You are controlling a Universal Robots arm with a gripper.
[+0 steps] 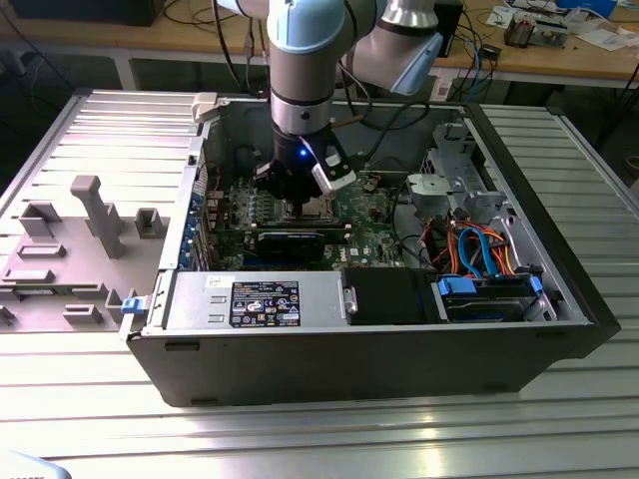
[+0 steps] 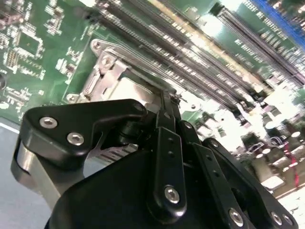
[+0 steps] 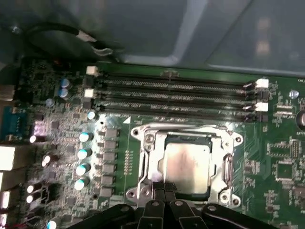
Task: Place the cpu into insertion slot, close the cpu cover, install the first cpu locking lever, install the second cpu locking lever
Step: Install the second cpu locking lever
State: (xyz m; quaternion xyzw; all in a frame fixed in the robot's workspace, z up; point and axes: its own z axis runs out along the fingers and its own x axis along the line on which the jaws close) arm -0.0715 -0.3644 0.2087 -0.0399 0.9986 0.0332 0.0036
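Note:
The cpu (image 3: 187, 163), a dull silver square, lies in the socket on the green motherboard. The cpu cover (image 3: 151, 157), a silvery frame, lies flat around it, with the chip showing through its window. My gripper (image 3: 165, 190) is shut, its two black fingertips pressed together at the edge of the cover with nothing between them. In the second wrist view the fingertips (image 2: 164, 107) meet right at the cover (image 2: 102, 78). In the exterior view my gripper (image 1: 300, 200) hangs low inside the open computer case, over the socket. I cannot tell how the locking levers stand.
Several memory slots (image 3: 176, 95) run alongside the socket. A long black graphics card (image 1: 290, 242) lies just in front of the gripper. The power supply (image 1: 262, 299), drive bay (image 1: 486, 294) and cables (image 1: 469, 249) fill the case's front and the exterior view's right.

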